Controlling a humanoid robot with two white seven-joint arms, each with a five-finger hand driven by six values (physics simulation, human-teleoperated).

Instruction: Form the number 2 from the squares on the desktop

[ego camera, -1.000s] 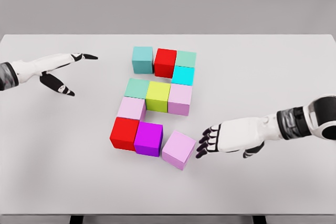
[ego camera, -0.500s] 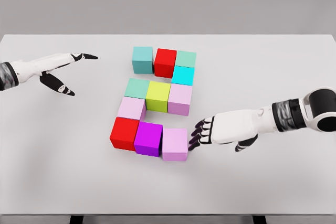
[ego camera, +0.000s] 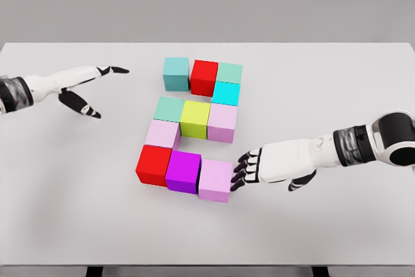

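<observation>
**No readable text in view**

No lettering, label, brand, printed number or sign can be read anywhere in the head view. The faces of the coloured cubes (ego camera: 194, 128) are plain, the white table (ego camera: 337, 95) around them carries no marking, and the robot's white arms show no writing.

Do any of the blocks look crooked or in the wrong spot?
Nothing stands out. The blocks form a tidy 2, and the pale pink block at the bottom right sits flush beside the purple block, with the right hand at its side.
</observation>
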